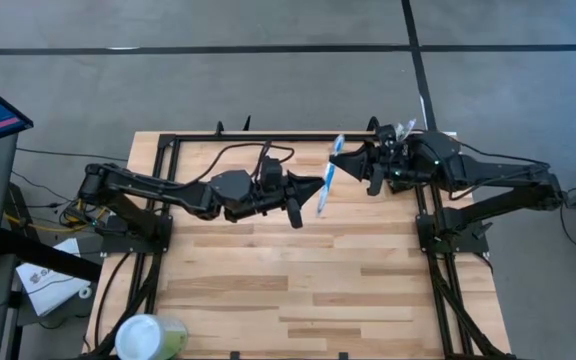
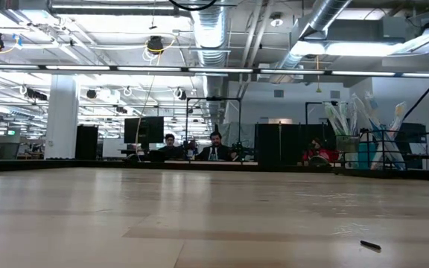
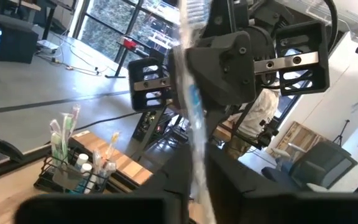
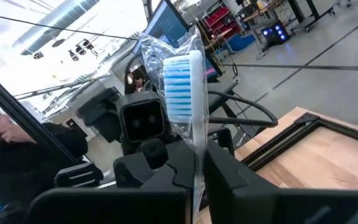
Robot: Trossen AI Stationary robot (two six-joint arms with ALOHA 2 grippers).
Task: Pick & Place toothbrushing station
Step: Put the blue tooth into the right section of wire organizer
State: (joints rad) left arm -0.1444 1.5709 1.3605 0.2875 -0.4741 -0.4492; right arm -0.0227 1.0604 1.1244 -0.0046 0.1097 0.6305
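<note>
Above the wooden counter (image 1: 298,270), the blue-and-white wrapped toothbrush (image 1: 328,176) hangs between both grippers, long axis crossing the line between them. Right gripper has jaws clamped on it and left gripper is opening to let it go. The black wire toothbrushing station (image 3: 73,174) sits at the counter's far right corner, nearer the right arm.
</note>
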